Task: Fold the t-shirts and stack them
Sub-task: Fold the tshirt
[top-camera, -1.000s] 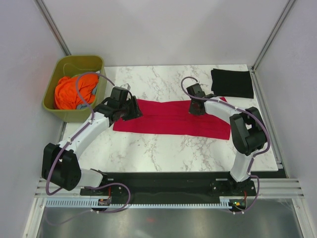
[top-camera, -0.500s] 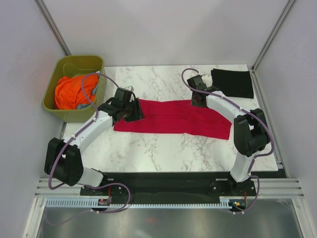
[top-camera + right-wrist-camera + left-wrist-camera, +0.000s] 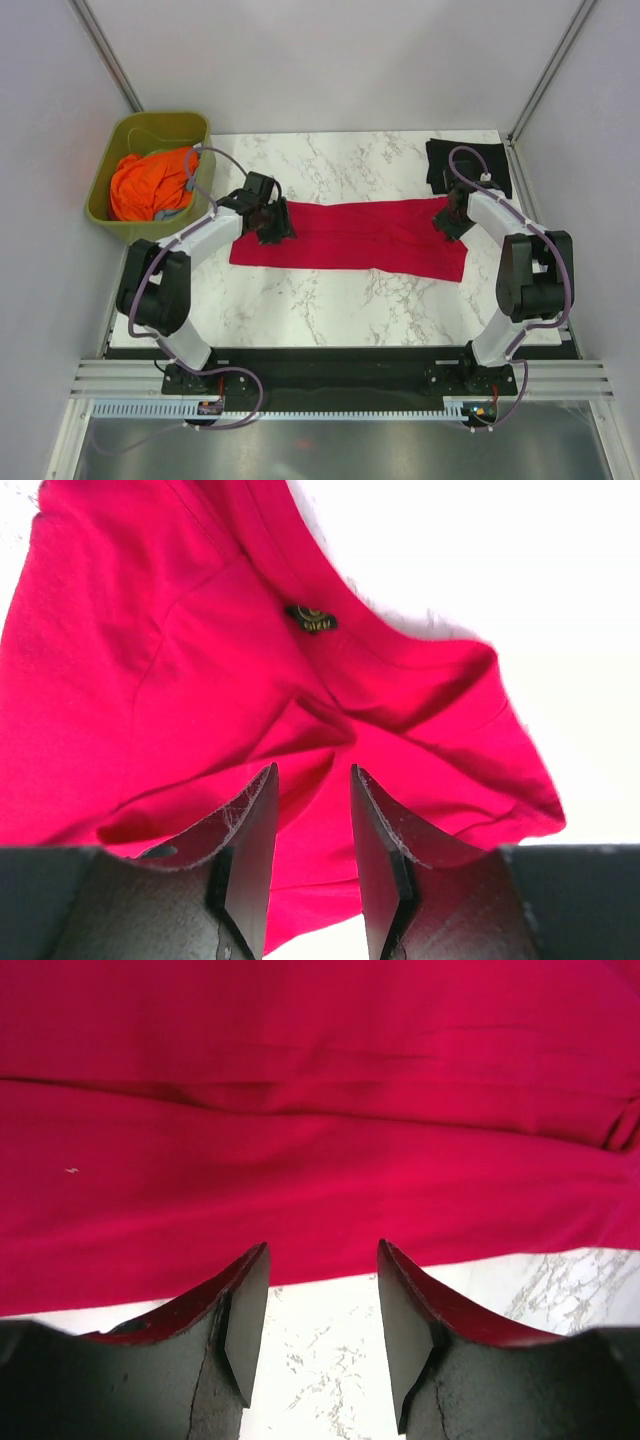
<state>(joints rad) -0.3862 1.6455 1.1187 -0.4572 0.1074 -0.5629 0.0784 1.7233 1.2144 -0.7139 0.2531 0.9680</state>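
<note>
The crimson t-shirt (image 3: 350, 236) lies flat on the marble as a long folded strip, left to right. Its collar label (image 3: 313, 620) shows in the right wrist view. The black t-shirt (image 3: 470, 166) rests folded at the back right corner. My left gripper (image 3: 274, 222) is at the strip's left end. It is open, with bare marble between its fingers and the red edge (image 3: 320, 1275) just ahead of the left gripper (image 3: 322, 1305). My right gripper (image 3: 448, 222) hovers at the strip's right end. The right gripper (image 3: 312, 825) is open over rumpled red cloth, holding nothing.
An olive-green tub (image 3: 160, 124) with orange cloth (image 3: 145, 186) in it stands off the table's back left corner. White walls close in the back and both sides. The marble table (image 3: 330, 300) ends just in front of the arm bases.
My right gripper has opened and swung from the strip's back middle to its right end. The left gripper has shifted slightly along the strip's left end and stayed open.
</note>
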